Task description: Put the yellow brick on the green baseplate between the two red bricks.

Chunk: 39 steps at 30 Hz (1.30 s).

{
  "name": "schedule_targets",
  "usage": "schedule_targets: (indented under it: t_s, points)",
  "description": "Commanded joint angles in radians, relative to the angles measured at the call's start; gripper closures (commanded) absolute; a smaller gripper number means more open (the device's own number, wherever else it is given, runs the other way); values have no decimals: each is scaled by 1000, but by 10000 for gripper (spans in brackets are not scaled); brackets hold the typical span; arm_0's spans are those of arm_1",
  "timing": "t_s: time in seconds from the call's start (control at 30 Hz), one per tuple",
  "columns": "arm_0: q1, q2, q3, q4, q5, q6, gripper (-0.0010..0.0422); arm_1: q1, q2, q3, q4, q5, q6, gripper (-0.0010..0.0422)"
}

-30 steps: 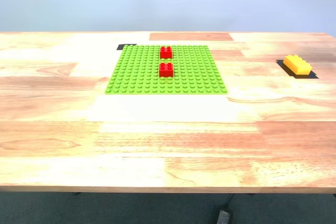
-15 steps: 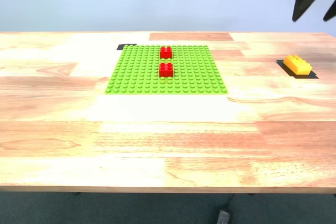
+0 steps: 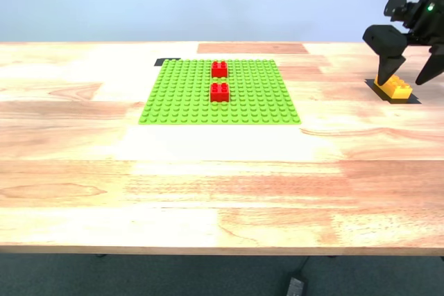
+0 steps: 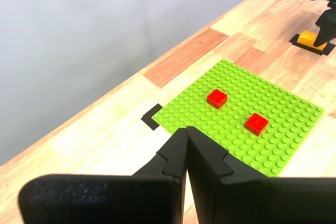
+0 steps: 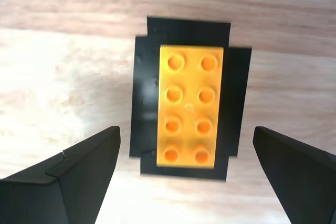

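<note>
Second jaws: my second gripper [image 5: 184, 166] hangs over the yellow brick [image 5: 189, 114], jaws wide apart, one on each long side of it and touching nothing.
First jaws: my first gripper [image 4: 186, 148] has its jaws pressed together, empty, raised off the table past the baseplate's corner with the black tape.
Risk, grip: the brick sits about on the midline between the second jaws, but closing unevenly could push it sideways or twist it before both pads meet it.
Risk, height: I judge the jaws may not yet be low enough; closing high would catch only the studs and the brick could slip out on the lift.
Risk, placing: the gap between the two red bricks [image 3: 219, 80] looks narrow against this wider brick, so a tilted or turned carry could knock a red one or fail to seat on the studs.
Brick, look: oblong, bright yellow-orange, two rows of four round studs, lying flat on a black tape patch [image 5: 147, 51].
Brick, place: near the table [image 3: 208, 192] edge at the exterior view's right, well apart from the green baseplate [image 3: 180, 102].
Red bricks, place: both on the baseplate, in one line running from its far edge towards its middle.
</note>
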<state>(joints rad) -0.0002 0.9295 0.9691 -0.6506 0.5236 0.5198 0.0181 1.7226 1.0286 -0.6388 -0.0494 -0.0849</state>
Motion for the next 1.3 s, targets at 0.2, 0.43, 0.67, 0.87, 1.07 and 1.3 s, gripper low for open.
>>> schedule_targets:
  t_s: [0.2, 0.43, 0.67, 0.87, 1.07, 1.3]
  points:
    - [0, -2, 0, -1, 1, 0, 413, -11, 12, -2, 73, -1, -13, 62]
    - [0, -2, 0, -2, 1, 0, 412, -5, 86, 26, 43, -5, -21, 84]
    - [0, -6, 0, -3, 0, -2, 413, 28, 116, 64, 50, 0, 4, 142]
    - [0, -17, -2, -2, 6, -8, 412, 25, 116, 84, 39, 15, 5, 215]
    - [0, -19, -2, -1, 4, -8, 412, 21, 115, 57, 42, 29, 1, 305]
    - [0, -19, -2, -1, 4, -8, 412, 22, 111, 56, 35, 27, -21, 389]
